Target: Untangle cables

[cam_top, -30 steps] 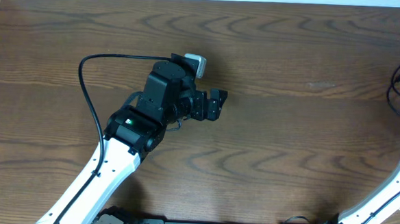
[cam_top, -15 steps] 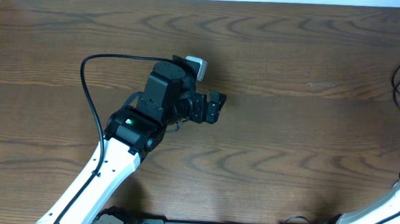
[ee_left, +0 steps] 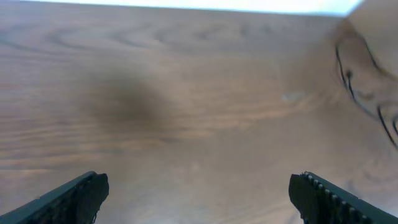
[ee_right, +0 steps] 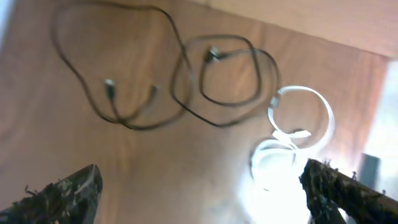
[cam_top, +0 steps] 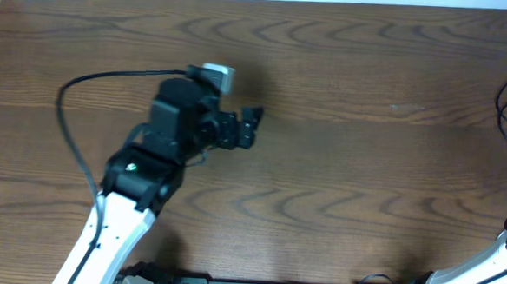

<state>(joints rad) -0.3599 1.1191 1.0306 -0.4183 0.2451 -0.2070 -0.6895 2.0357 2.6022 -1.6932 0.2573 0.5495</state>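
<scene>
In the right wrist view, thin black cables (ee_right: 214,55) lie in overlapping loops on the wood, small plug ends showing. A white cable (ee_right: 303,89) is coiled in rings beside them on the right, partly washed out by glare. My right gripper (ee_right: 202,174) hangs open above them with nothing between its fingers. In the overhead view only a bit of black cable (cam_top: 503,99) shows at the right edge. My left gripper (cam_top: 250,127) is open over bare table, far left of the cables, and the left wrist view shows its jaws (ee_left: 199,186) wide apart with a blurred black cable (ee_left: 344,71) far off.
Brown wooden table (cam_top: 338,190). The left arm's own thick black wire (cam_top: 71,141) arcs over the table on its left side. The right arm (cam_top: 482,263) comes in at the bottom right corner, its gripper outside the overhead view. A pale wall edge runs along the table's far side.
The left arm has swung to the left, gripper still open. The right arm has drawn further toward the right edge of the overhead view.
</scene>
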